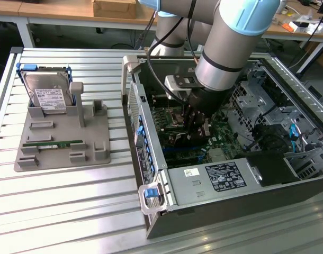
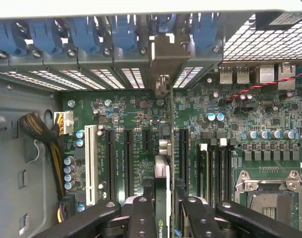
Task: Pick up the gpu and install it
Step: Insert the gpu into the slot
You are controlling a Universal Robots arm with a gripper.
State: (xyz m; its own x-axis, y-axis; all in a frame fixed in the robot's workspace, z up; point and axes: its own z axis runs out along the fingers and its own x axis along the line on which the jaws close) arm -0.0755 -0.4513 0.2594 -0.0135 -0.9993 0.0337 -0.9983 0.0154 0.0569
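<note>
Presently the tool (image 2: 161, 210) is pinching the gpu (image 2: 161, 191), held edge-on above the motherboard (image 2: 136, 111) slots inside the open computer case (image 1: 151, 159), its bracket toward the blue latches (image 2: 124, 32).

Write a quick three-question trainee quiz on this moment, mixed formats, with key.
1. True or false: the hard drive stands in the gray fixture, outside the computer case.
2. What is the end effector gripping? A) a screwdriver B) the gpu C) the hard drive
3. Fill in: the gpu is held edge-on above the green ___ inside the computer case.

Key: 1 true; 2 B; 3 motherboard.
</note>
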